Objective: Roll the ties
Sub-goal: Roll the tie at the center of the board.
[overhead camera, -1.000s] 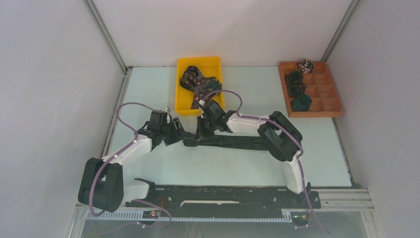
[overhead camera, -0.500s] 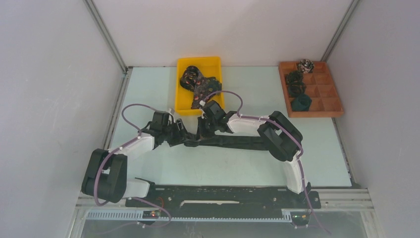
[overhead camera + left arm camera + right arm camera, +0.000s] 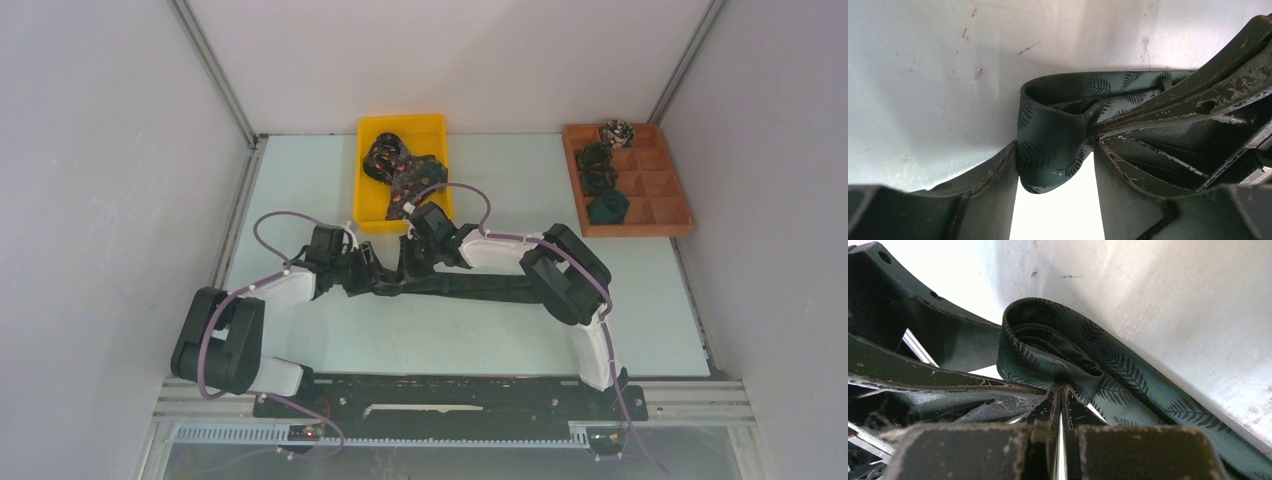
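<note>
Since a second ago the left arm (image 3: 270, 295) has swung inward over the pale worktop (image 3: 480, 335), bringing the left pincer (image 3: 374, 282) nearer the right pincer (image 3: 406, 274). Loose ties (image 3: 398, 170) lie in the yellow tray (image 3: 372, 212), and rolled ties (image 3: 600, 182) sit in the wooden box (image 3: 668, 222). A dark green leaf-patterned tie (image 3: 480, 286) lies stretched on the worktop beneath the right arm (image 3: 560, 270), its left end curled. The right pincer is closed tight, pinching the curl's inner fold. The left pincer's jaws stand apart, straddling the curl without clamping it.
</note>
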Available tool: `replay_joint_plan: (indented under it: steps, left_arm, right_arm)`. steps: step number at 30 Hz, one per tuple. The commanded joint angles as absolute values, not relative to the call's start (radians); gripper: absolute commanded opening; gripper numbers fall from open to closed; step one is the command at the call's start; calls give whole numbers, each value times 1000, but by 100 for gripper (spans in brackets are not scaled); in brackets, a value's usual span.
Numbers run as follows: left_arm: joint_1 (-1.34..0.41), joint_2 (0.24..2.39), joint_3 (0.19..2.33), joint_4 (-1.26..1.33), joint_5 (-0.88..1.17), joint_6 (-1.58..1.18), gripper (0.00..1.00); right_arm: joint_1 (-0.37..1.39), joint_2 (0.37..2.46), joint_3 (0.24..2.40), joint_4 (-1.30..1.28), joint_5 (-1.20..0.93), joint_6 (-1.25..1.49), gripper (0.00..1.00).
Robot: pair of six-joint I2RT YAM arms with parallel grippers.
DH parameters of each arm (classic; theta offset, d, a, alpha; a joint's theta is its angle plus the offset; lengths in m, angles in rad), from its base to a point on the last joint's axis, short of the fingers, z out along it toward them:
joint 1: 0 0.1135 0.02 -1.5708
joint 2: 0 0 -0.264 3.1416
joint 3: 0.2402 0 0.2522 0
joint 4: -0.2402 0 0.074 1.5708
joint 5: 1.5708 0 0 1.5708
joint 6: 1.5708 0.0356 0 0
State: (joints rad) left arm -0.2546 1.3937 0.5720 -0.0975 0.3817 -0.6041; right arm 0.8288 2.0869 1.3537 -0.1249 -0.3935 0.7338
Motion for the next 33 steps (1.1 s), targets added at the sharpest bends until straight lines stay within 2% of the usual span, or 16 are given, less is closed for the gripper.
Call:
replay_joint_plan:
  steps: [1, 12, 14, 20, 25, 33]
  left_arm:
    - [-251, 1408, 568, -50, 438, -620, 57]
    - [-255, 1426, 570, -40, 453, -618, 54]
    - [-255, 1426, 571, -41, 456, -621, 49]
    - [-260, 1400, 578, -61, 430, -624, 23]
    - [-275, 1390, 604, -111, 387, -617, 9]
    - [-309, 1340, 684, -260, 216, -599, 3]
  right_arm:
    - [825, 2092, 1347, -112, -390, 733, 0]
    - [823, 2091, 1347, -111, -393, 734, 0]
    - [823, 2091, 1348, -109, -394, 735, 0]
    - [820, 2077, 1347, -101, -396, 736, 0]
    - [817, 2053, 1348, -95, -401, 739, 0]
    - [818, 2025, 1348, -109, -400, 737, 0]
